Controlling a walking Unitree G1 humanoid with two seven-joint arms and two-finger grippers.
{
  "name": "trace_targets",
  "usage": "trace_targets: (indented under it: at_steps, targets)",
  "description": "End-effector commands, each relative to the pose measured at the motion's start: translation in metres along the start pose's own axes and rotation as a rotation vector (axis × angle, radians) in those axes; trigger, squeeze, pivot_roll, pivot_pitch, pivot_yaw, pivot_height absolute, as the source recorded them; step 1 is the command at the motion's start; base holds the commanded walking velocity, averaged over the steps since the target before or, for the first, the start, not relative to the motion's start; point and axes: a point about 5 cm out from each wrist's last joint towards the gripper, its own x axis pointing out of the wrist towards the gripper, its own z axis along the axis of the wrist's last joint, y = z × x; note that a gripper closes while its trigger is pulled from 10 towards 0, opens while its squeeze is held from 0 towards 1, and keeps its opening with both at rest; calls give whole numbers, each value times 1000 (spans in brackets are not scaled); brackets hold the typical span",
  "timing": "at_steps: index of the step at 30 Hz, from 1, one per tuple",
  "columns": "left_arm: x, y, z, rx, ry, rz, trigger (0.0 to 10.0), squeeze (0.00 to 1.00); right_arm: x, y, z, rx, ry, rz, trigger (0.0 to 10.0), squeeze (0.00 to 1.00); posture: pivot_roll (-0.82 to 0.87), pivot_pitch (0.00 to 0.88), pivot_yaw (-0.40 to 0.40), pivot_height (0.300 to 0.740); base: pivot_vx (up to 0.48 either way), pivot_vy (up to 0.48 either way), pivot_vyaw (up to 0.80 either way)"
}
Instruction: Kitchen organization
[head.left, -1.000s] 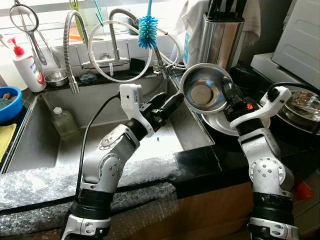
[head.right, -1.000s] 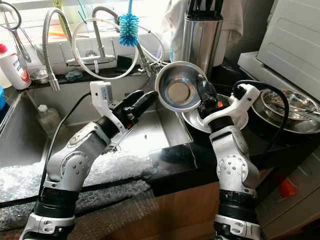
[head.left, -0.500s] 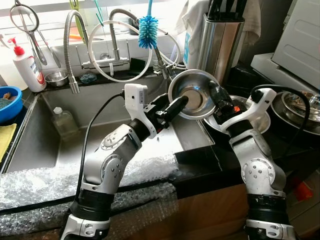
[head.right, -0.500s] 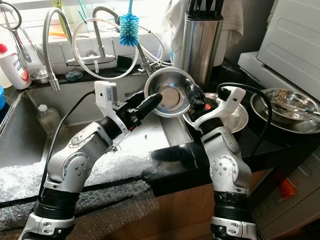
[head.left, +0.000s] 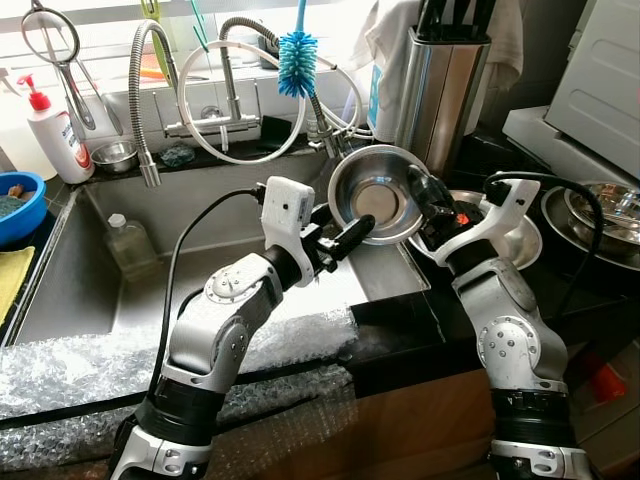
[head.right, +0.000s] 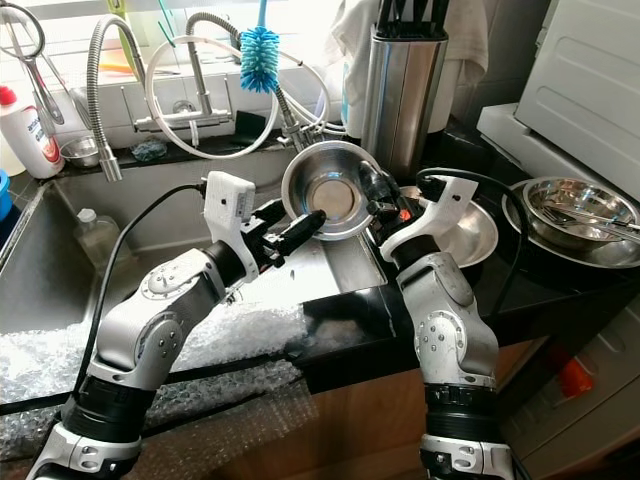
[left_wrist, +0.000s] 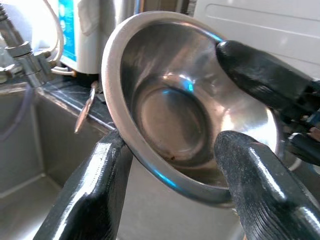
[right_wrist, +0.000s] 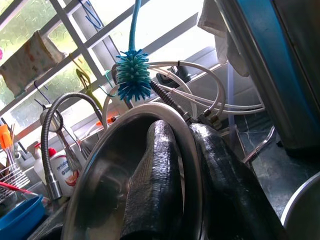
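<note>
Left eye view: both arms reach forward over the steel sink, meeting at a small round stainless-steel bowl held tilted above the sink's right edge. The right gripper pinches its rim. Left wrist view: the left gripper, fingers spread, straddles the bowl's lower rim.

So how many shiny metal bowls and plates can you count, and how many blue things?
Shiny bowls: 4, the one in the right gripper, one on the counter behind it, a tiny one on the ledge, one by the right edge
Shiny plates: 1
Blue things: 2, a bottle brush, a plastic bowl
Total: 7
</note>
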Motion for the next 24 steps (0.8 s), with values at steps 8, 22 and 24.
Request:
trace_targets:
  at_steps: [8,22,24]
  targets:
    - [5,13,5,14,-33,123,2706,0,3,14,-3,-25,14,70,10000,0,-161,0,5,740,0,0,0]
    - [5,23,9,17,-67,196,0,0,4,14,-3,-34,18,69,10000,0,-162,0,5,740,0,0,0]
    - [5,22,9,18,-65,190,0,0,3,13,-4,-33,18,66,10000,0,-162,0,5,740,0,0,0]
